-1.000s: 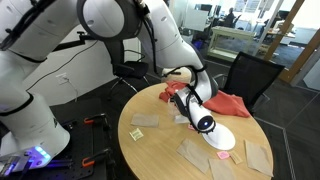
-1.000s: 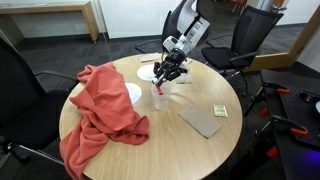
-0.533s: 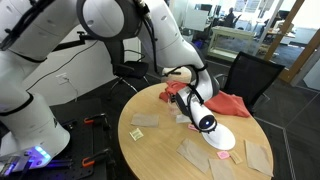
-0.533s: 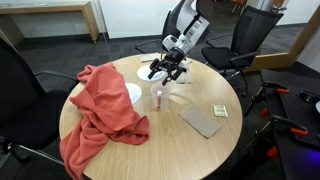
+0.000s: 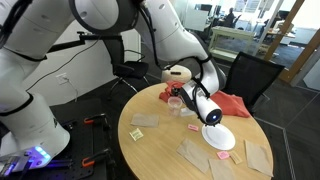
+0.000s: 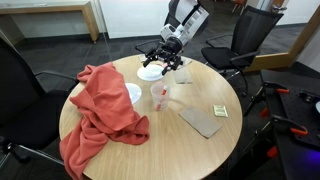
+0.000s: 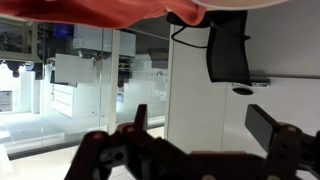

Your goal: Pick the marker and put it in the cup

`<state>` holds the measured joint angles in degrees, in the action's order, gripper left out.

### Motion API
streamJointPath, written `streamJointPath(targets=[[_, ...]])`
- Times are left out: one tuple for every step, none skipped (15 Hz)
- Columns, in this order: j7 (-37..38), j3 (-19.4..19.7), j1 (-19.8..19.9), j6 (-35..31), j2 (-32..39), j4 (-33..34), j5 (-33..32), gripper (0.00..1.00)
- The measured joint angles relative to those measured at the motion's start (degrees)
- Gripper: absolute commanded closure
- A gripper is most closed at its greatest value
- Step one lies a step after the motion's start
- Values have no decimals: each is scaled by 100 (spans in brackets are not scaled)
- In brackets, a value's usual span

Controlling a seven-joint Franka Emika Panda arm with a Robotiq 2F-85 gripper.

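Note:
The small translucent cup (image 6: 158,98) stands on the round wooden table (image 6: 190,145), just right of the red cloth. A thin red shape, the marker (image 6: 159,91), shows inside it. My gripper (image 6: 163,60) hangs well above and behind the cup, open, with nothing between its fingers. In the wrist view the gripper (image 7: 200,118) looks out at the room, its two dark fingers (image 7: 140,120) spread wide apart around empty space. In an exterior view the gripper (image 5: 181,96) hovers over the far part of the table; the cup is plain to see there.
A crumpled red cloth (image 6: 100,115) covers one side of the table. A white plate (image 6: 150,73) lies under the gripper. A grey-brown napkin (image 6: 203,121) and a yellow packet (image 6: 218,111) lie nearby. Black office chairs (image 6: 250,35) ring the table.
The gripper was shut on the marker low over the cup; it has since opened, let the marker go into the cup, and risen up and back.

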<state>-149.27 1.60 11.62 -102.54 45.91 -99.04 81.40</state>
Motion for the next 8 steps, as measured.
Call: streamJointPath(targets=[[0, 11, 1, 72, -64, 0, -11, 0], [0, 24, 2, 136, -122, -2, -18, 0], [0, 41, 2, 202, -176, -3, -22, 0], [0, 61, 2, 268, -220, -4, -28, 0], [0, 82, 2, 321, -259, -8, -32, 0], [4, 94, 1, 325, -270, -5, -31, 0], [4, 98, 0, 325, -259, -6, -31, 0], [4, 98, -2, 325, -242, -6, -30, 0]])
